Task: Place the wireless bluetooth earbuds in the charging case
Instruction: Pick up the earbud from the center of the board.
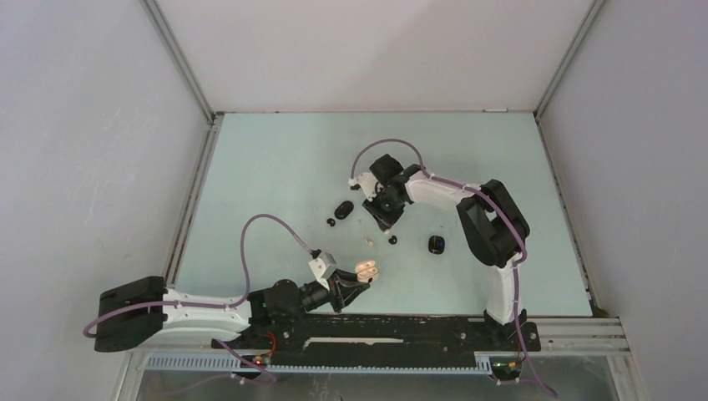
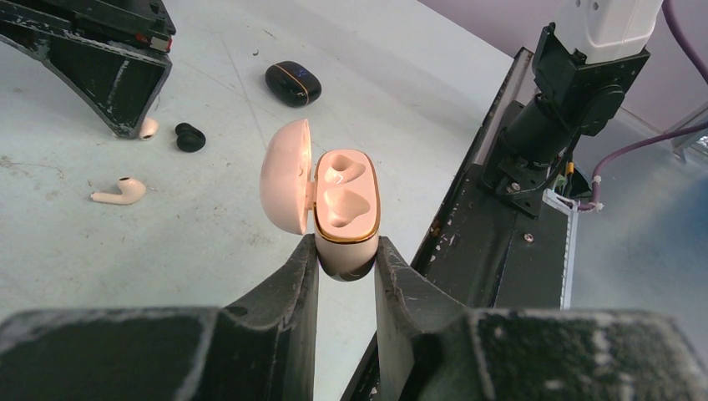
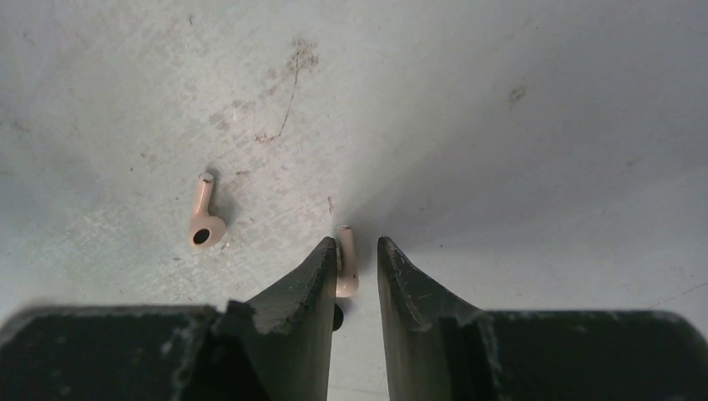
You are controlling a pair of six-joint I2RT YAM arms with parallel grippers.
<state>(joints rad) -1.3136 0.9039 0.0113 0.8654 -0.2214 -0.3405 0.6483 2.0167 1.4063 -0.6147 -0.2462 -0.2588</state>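
Observation:
My left gripper [image 2: 346,253] is shut on the lower end of a cream charging case [image 2: 346,200], held up off the table near the front edge [image 1: 367,270]. Its lid stands open and both sockets are empty. My right gripper [image 3: 357,248] is down at the table in the middle [image 1: 386,213], jaws slightly apart. A cream earbud [image 3: 346,263] lies between them, against the left finger, with a gap to the right finger. A second cream earbud [image 3: 203,225] lies loose to its left [image 2: 119,192]. A black earbud [image 2: 190,136] lies nearby [image 1: 392,241].
A shut black case [image 1: 437,244] lies right of the black earbud. Another black case [image 1: 342,207] and a small black bud [image 1: 331,222] lie left of the right gripper. The right arm's base [image 2: 543,125] and the black mounting rail [image 1: 376,330] run along the near edge.

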